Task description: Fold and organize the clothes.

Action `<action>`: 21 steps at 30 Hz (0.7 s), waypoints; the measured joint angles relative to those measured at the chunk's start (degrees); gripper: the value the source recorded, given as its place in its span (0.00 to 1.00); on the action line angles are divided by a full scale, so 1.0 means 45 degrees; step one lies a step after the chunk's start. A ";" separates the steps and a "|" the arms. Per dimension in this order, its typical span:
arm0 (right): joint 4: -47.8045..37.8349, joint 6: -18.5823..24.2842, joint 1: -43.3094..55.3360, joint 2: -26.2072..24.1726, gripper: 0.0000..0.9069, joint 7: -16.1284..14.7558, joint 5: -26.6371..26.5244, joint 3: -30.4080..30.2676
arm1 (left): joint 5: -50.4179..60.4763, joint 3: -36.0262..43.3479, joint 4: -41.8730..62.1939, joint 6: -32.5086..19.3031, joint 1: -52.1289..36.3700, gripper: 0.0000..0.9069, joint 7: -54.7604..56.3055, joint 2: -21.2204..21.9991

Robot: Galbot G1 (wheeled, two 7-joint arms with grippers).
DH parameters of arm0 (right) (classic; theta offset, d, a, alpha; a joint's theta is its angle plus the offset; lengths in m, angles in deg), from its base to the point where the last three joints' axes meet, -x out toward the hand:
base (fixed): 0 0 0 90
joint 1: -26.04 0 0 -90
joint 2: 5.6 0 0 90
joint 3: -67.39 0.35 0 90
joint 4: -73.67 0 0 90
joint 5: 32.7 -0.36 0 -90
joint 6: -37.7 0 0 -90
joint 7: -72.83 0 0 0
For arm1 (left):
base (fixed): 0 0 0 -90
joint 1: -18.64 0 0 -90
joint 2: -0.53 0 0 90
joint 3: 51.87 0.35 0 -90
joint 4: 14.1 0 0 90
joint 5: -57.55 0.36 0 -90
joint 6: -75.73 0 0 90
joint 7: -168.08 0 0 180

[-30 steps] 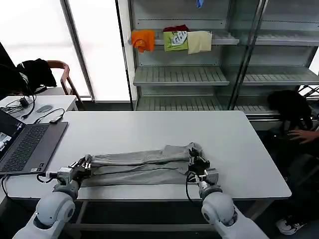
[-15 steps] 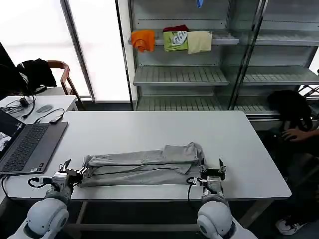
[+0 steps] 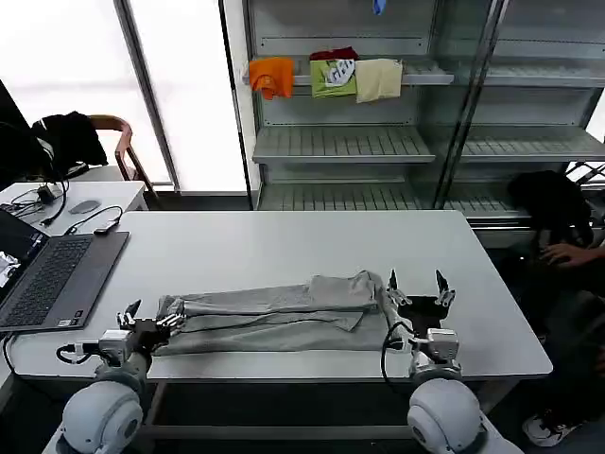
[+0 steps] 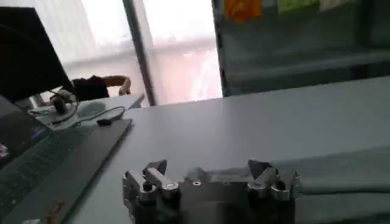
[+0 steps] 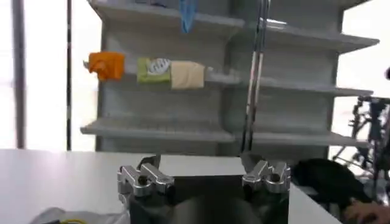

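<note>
Both grippers sit at the table's point(image 3: 284, 241) near edge, fingers spread wide and holding nothing. The left gripper point(image 3: 151, 315) hovers above the left end of the folded grey shirt point(image 3: 274, 312); the right gripper point(image 3: 416, 287) hovers just beside its right end.

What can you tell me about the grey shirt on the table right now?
The light grey shirt looks like thin, soft fabric, folded lengthwise into a long, narrow, wrinkled band. It lies flat across the near part of the white table, running left to right, with a looser folded flap bunched toward its right end. The chest print is not visible. The left gripper is open at its left end, the right gripper open just beyond its right end; neither holds it.
</note>
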 measured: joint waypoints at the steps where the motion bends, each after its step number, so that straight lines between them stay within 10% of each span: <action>1: 0.0003 0.0168 -0.0095 -0.0063 1.00 -0.0356 -0.0057 0.0186 | -0.0088 -0.0023 0.0079 -0.0104 0.0002 1.00 0.0034 0.0259; 8: -0.0081 0.1194 -0.0768 -0.0472 1.00 -0.2465 -0.0767 0.1502 | -0.0558 -0.0146 0.0621 -0.0770 -0.0193 1.00 0.0057 0.1435; 20: -0.0074 0.2166 -0.1680 -0.0760 1.00 -0.3956 -0.1490 0.2883 | -0.1244 -0.0366 0.1878 -0.1466 -0.0653 1.00 0.0013 0.2003; 21: -0.0067 0.2210 -0.1735 -0.0770 1.00 -0.4024 -0.1522 0.2952 | -0.1275 -0.0365 0.1977 -0.1508 -0.0661 0.82 0.0011 0.2026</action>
